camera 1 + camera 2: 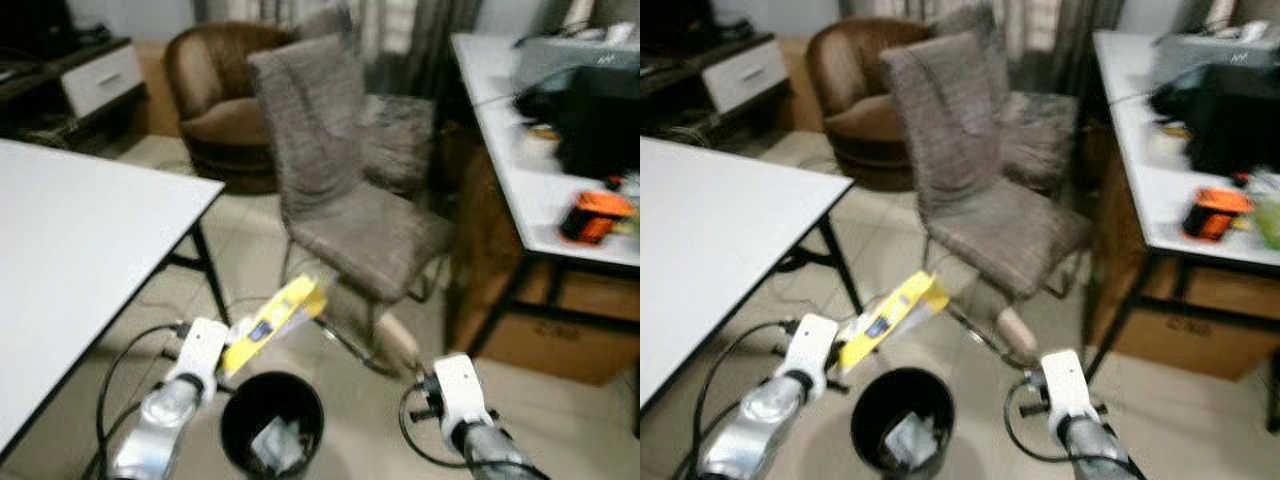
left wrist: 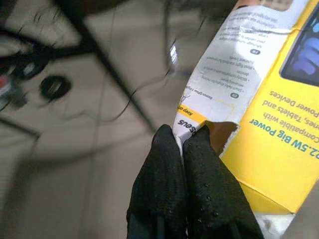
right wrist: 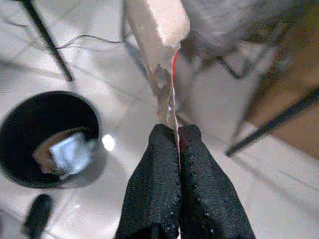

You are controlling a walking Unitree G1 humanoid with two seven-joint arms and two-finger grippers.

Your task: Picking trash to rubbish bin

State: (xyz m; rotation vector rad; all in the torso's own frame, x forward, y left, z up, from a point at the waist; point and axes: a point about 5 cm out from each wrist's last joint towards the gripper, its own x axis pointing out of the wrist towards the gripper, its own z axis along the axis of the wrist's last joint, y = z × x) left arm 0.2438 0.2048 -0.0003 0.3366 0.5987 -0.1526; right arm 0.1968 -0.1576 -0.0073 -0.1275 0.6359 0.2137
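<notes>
Status, as I read it: bin [image 1: 272,425] already holds scraps; my left gripper [image 2: 182,137] clamps yellow box [image 1: 274,323], right gripper [image 3: 175,130] clamps tan packaging [image 3: 158,30], both undropped.

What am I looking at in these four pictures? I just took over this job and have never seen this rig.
This is a humanoid robot with two silver arms, each ending in two long black fingers. The two wide pictures come from the stereo camera on its head, looking forward and down. The two close pictures come from cameras on its wrists, looking along the fingers.

The left gripper is shut on a torn yellow carton, held above and just behind the black rubbish bin on the tiled floor. The bin already holds some crumpled trash. The right gripper is shut on a torn piece of tan packaging, off to the bin's right.

Around it stand a white table, a grey chair and a cluttered desk.
</notes>
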